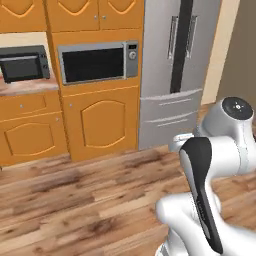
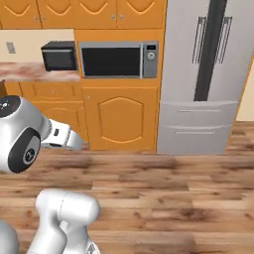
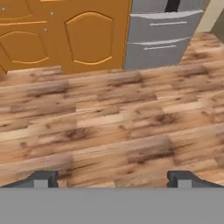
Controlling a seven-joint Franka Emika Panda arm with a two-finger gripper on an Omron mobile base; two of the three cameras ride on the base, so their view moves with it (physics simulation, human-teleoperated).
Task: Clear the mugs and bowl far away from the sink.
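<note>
The mugs, the bowl and the sink are out of view. In the hand view my gripper (image 3: 113, 178) is open, its two dark fingertips (image 3: 41, 178) far apart with nothing between them, looking down at bare wooden floor (image 3: 109, 118). My white arm (image 1: 210, 195) rises folded at the lower right of the left base view. In the right base view the arm (image 2: 30, 144) stands at the lower left.
Ahead stand orange cabinets (image 1: 102, 122) with a built-in microwave (image 1: 97, 62), a steel fridge (image 1: 175, 70) to their right, and a small dark toaster oven (image 1: 22, 65) on a counter at the left. Wooden floor (image 2: 163, 193) lies open between me and them.
</note>
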